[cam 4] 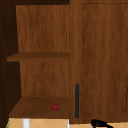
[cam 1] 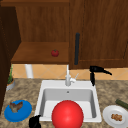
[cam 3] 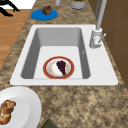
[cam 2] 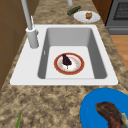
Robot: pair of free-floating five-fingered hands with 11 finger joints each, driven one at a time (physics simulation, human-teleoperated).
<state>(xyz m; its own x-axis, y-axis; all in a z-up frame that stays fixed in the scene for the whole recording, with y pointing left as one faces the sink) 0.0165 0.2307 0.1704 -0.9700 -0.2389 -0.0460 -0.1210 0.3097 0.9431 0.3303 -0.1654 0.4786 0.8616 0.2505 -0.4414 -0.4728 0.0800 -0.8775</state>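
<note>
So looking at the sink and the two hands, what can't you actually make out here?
- Left hand, front view: cut off by the bottom edge, so its finger pose is unclear.
- Red-rimmed plate in the sink: the dark food on it is too blurred to identify.
- Front view: a large red round shape hides the basin floor.
</note>
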